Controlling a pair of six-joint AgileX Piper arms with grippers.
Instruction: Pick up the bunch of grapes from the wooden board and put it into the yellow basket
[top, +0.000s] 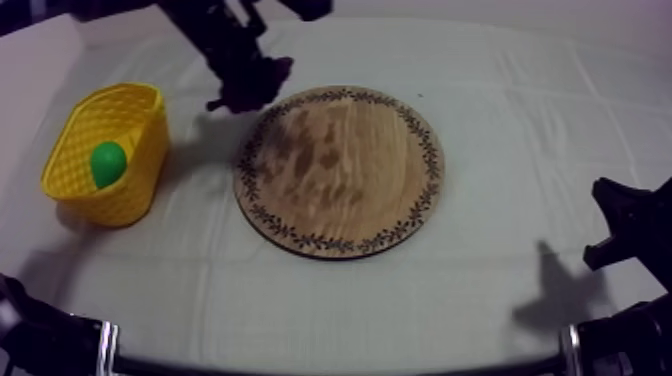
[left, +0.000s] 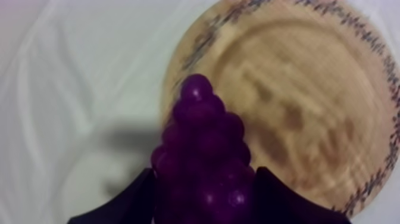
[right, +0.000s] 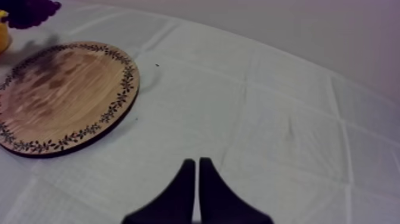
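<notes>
**A:** What is nearest in the top view?

**B:** The right gripper (top: 615, 228). It sits low at the right side of the table, over the grey-white cloth (top: 480, 290). Its two black fingers (right: 178, 199) lie together as a narrow wedge, with nothing between them.

**A:** And behind it?

**B:** The round wooden board (top: 340, 170) lies flat in the middle of the table, with its patterned rim towards the right arm. To the left of the board, and apart from it, stands the yellow basket (top: 140, 112). One green fruit (top: 108, 162) lies inside it, but its kind cannot be told.

**A:** Where is the bunch of grapes (left: 202, 128)?

**B:** It is farthest away. The left gripper (left: 205, 179) is clamped on it, with one black finger at each side of the purple bunch. The robot holds the bunch above the cloth, just beside the far left rim of the board. This place is between the board and the basket. The grapes are off the board and not in the basket. A dark shadow (top: 212, 130) falls on the cloth under the gripper.
</notes>
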